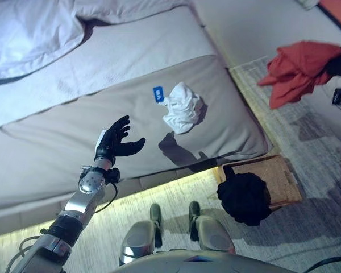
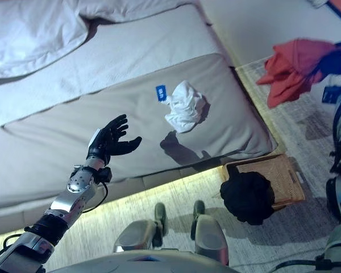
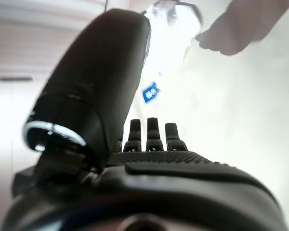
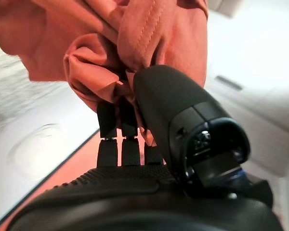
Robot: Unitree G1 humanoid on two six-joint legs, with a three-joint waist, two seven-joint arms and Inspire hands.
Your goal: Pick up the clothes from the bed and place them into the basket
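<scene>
A crumpled white garment [image 1: 183, 108] with a blue tag [image 1: 158, 94] lies on the grey bed [image 1: 57, 153], near its right corner. My left hand [image 1: 116, 142] hovers open above the mattress, a little left of that garment, holding nothing; in its wrist view the straight fingers [image 3: 154, 134] point toward the blue tag [image 3: 151, 93]. At the upper right my right hand [image 1: 340, 62] is shut on a red garment [image 1: 298, 68], lifted above the floor; its thumb [image 4: 168, 101] and fingers pinch the red cloth [image 4: 111, 43]. A woven basket [image 1: 281, 179] stands on the floor by the bed's corner, with a black garment [image 1: 244, 196] bunched over its near end.
White bedding [image 1: 28, 34] is heaped at the bed's far left. A pale striped rug [image 1: 324, 136] covers the floor around the basket. A lit strip runs under the bed's front edge [image 1: 159, 187].
</scene>
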